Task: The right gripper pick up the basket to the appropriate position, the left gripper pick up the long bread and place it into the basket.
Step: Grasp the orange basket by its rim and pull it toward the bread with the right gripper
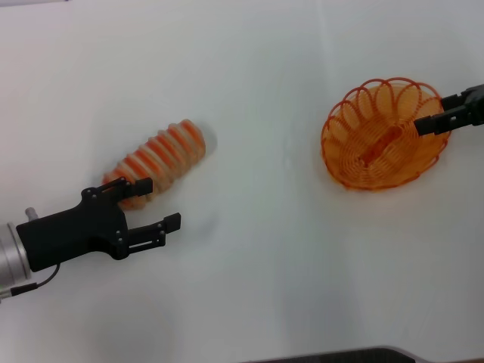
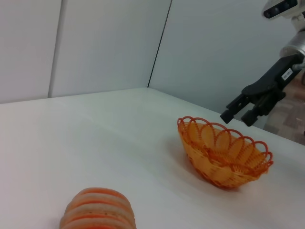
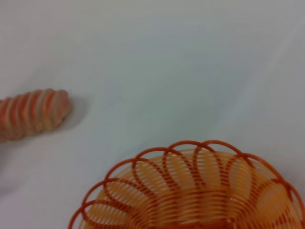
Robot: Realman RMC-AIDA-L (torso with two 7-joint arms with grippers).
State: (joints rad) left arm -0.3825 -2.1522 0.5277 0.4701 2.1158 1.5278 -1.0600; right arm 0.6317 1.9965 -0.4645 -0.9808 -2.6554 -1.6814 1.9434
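The right tool (image 1: 429, 117), fingers apart over the basket's (image 1: 355, 162) far rim, should close squarely on that wire; the left tool (image 1: 160, 208) waits open beside the bread (image 1: 162, 155), well apart from the basket.

We see a big white table (image 1: 249, 302) under and all around the pincers | plain pale grey walls (image 2: 100, 43) far behind it, meeting at a dark corner line | soft, even light

Black left pincer (image 1: 155, 205) on silver wrist, thin cable, black right pincer (image 1: 429, 115), white label
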